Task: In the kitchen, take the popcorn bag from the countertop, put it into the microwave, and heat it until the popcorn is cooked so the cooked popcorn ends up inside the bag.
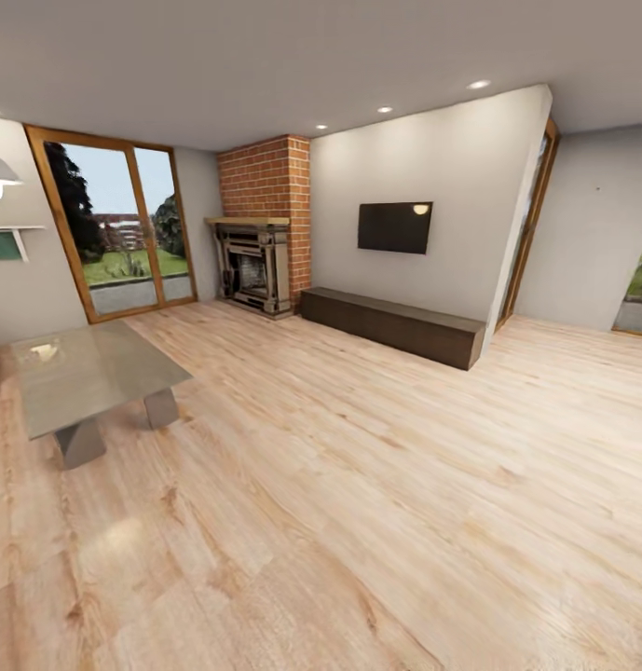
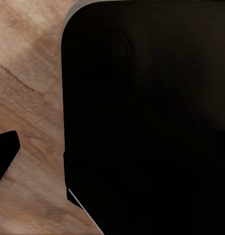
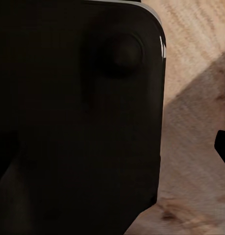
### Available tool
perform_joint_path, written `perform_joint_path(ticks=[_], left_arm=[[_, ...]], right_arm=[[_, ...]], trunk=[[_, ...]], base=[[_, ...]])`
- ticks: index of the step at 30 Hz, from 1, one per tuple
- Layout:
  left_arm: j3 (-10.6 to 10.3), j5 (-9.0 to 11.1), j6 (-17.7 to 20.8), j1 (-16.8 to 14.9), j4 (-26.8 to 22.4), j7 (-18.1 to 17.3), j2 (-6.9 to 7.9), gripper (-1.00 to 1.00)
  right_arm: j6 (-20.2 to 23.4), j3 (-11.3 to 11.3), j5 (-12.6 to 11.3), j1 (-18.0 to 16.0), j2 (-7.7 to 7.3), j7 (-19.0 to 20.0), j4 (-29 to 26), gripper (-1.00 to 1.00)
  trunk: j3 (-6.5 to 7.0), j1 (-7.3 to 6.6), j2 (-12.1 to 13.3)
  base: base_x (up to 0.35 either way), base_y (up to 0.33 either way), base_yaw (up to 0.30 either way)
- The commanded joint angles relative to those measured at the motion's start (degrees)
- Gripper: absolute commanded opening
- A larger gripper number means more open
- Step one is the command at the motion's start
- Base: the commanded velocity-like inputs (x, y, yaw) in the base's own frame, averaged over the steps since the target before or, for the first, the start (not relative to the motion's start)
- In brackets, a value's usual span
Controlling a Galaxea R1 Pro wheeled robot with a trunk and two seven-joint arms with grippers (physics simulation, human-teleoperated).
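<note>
Light wooden floor (image 1: 358,522) spreads right under my camera and takes most of the head view; I am in a living room, so the popcorn bag, the countertop and the microwave are somewhere I cannot see from this spot. Behind the floor stands a grey wall (image 1: 451,177) with a dark television (image 1: 395,226) on it, and a long dark bench (image 1: 392,325) lies below. At its left is a brick fireplace (image 1: 262,233), then a glass door (image 1: 116,224) with a wooden frame. A low glass-top table (image 1: 88,377) stands near me at the left. Both wrist views show a big black body (image 2: 146,122) over the planks, so I cannot tell if either pincer is spread or pressed together.
</note>
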Motion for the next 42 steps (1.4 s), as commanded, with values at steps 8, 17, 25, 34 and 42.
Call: perform_joint_path(ticks=[8, 17, 25, 34, 42], left_arm=[[0.1, 0.1, -0.1, 0.0, 0.0, 0.1, -0.01, 1.00], [0.1, 0.1, -0.1, 0.0, 0.0, 0.1, -0.01, 1.00], [0.2, 0.1, -0.1, 0.0, 0.0, 0.1, -0.01, 1.00], [0.1, 0.1, -0.1, 0.0, 0.0, 0.1, -0.05, 1.00], [0.0, 0.1, 0.4, 0.0, 0.0, 0.1, -0.08, 1.00]], right_arm=[[-0.2, 0.0, -0.1, 0.0, 0.01, 0.0, 0.0, 1.00], [-0.2, 0.0, -0.1, 0.0, -0.04, 0.0, 0.0, 1.00], [-0.2, 0.0, -0.1, 0.0, 0.01, 0.0, 0.0, 1.00], [-0.2, 0.0, -0.1, 0.0, 0.01, 0.0, 0.0, 1.00], [-0.1, 0.0, -0.1, 0.0, 0.01, 0.0, 0.0, 1.00]], trunk=[[-0.04, 0.00, 0.0], [-0.04, 0.00, 0.0], [-0.04, 0.00, 0.0], [-0.04, 0.00, 0.0], [-0.04, 0.00, 0.0]], base=[[0.000, 0.000, -0.241], [0.000, 0.000, -0.241], [0.000, 0.000, -0.241], [0.023, 0.000, -0.241], [0.277, 0.000, -0.212]])
